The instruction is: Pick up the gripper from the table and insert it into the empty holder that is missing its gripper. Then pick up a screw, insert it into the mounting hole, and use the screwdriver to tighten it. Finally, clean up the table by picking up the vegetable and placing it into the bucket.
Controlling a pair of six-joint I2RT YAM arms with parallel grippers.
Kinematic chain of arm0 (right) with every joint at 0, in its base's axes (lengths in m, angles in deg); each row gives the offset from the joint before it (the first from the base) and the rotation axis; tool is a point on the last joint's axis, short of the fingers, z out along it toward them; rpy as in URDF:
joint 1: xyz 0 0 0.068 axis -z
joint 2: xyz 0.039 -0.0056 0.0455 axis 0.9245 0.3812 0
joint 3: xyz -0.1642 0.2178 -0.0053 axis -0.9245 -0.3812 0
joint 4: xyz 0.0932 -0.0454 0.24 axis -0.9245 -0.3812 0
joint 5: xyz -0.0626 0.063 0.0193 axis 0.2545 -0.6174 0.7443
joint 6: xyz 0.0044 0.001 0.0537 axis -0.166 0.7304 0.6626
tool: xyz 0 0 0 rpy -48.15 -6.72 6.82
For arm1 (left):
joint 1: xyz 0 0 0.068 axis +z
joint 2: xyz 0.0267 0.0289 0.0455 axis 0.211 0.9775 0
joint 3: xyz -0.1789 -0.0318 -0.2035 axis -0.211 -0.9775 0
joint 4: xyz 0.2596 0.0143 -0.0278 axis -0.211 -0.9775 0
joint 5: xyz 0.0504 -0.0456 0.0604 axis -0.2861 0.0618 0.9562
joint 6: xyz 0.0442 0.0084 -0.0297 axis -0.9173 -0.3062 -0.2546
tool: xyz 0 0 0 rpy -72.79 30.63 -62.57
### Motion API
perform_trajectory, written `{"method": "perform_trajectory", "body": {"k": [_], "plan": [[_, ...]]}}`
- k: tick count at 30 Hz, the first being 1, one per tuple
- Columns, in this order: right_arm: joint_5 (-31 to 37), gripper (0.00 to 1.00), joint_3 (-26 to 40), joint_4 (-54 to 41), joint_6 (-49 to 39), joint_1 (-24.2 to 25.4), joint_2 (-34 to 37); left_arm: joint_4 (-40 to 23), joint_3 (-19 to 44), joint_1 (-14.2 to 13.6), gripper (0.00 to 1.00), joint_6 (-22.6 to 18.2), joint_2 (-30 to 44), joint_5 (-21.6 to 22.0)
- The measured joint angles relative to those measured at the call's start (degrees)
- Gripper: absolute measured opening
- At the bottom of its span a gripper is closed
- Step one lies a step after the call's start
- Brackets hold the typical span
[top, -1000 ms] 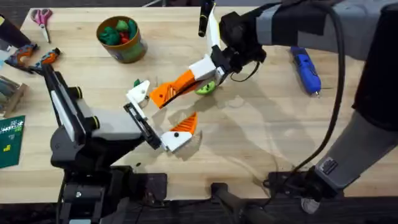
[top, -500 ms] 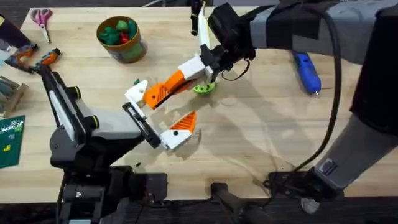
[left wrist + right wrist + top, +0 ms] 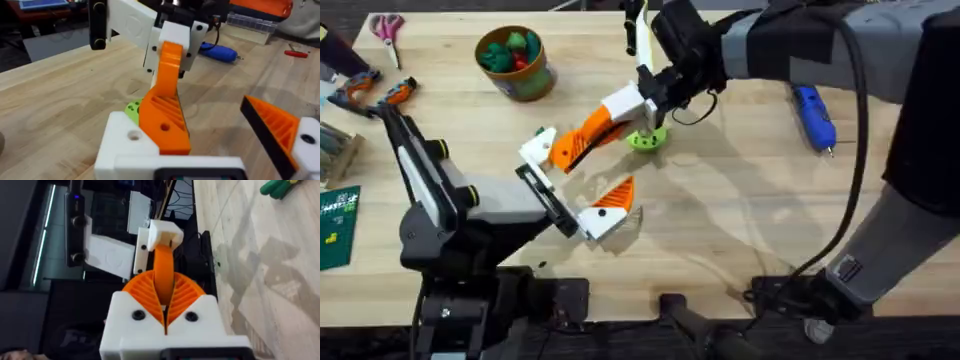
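The small orange ribbed plastic wedge fingertip, the gripper (image 3: 582,141), sits between the two arms above the middle of the pale wooden table (image 3: 740,230). The right gripper (image 3: 620,118) is clenched on the wedge's upper end; the right wrist view shows its orange pads (image 3: 186,294) pressed against both sides of the piece. The wedge's lower end meets the white holder (image 3: 538,148) on the left arm's claw, and in the left wrist view it lies in that holder with its mounting hole showing. The left gripper (image 3: 575,185) stands spread wide, its one fitted orange fingertip (image 3: 613,200) well apart from the holder and grasping nothing.

By my judgement the wedge is light, stiff and hard, so it will not bend, but its smooth sloped faces could slip or twist; the ribbed flanks near the thick end look the surest place to pinch it.

A round green disc (image 3: 647,139) lies just below the right claw. The bright blue pen-shaped electric screwdriver (image 3: 813,114) lies far right, the small olive-green and orange round bucket (image 3: 517,62) far left. The slim green toy vegetable (image 3: 278,186) lies on the table in the right wrist view.

A green card (image 3: 338,226) at the left edge bears white lettering too small to read
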Motion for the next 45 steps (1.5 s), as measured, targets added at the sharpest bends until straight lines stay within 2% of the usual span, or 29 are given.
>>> {"method": "perform_trajectory", "body": {"k": [10, 37, 45], "plan": [[1.32, 0.008, -0.06, 2.61, 8.93, -0.2, 0.0, -0.02, 0.0, 0.2, 0.985, 0.07, 0.01, 0.16], [4.85, 0.008, -0.06, 12.15, 8.68, -1.99, 0.59, 0.02, 0.0, 0.52, 0.986, 0.31, 0.01, 1.23], [6.4, 0.008, -0.06, 16.52, 11.33, -2.75, 0.6, 0.0, 0.0, 0.52, 0.986, 0.5, 0.01, 1.43]]}}
